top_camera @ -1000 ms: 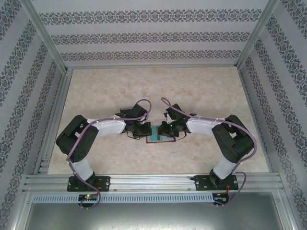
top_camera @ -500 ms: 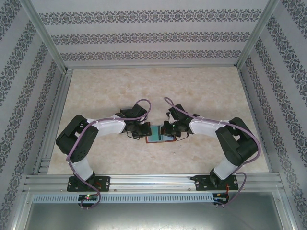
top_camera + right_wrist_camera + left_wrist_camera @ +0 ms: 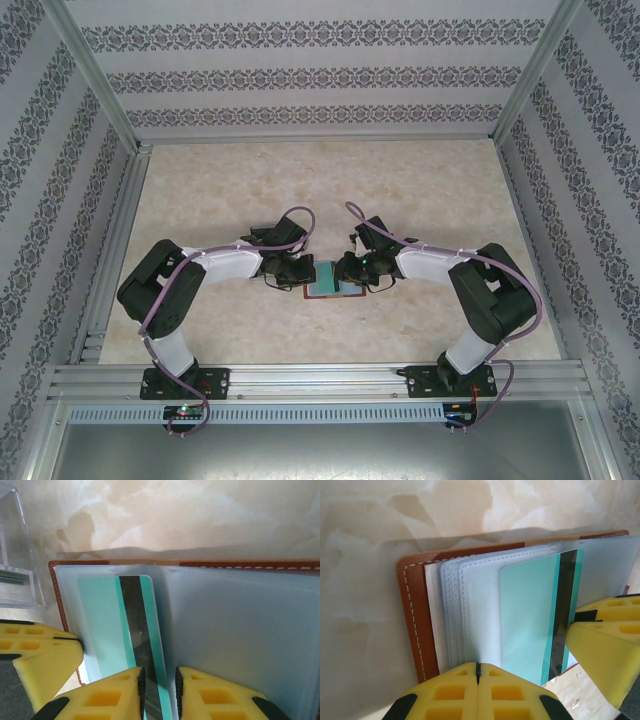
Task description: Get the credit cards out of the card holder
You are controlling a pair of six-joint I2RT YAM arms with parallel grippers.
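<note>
The small reddish-brown leather card holder (image 3: 412, 620) is lying spread open on the pale marbled surface (image 3: 420, 190). It is sitting midway between the left and right edges, closer to the near edge than the far one, with its clear plastic sleeves fanning out. A thin teal credit card (image 3: 527, 615) with a black stripe is sitting among those sleeves. The right fingers (image 3: 120, 690) are straddling the card's end, one yellow pad on each face. The left fingers (image 3: 460, 680) are pressing together at the holder's left side; whether a sleeve is caught between them is unclear. A clear plastic tray (image 3: 17, 555) is standing near one corner of the holder.
</note>
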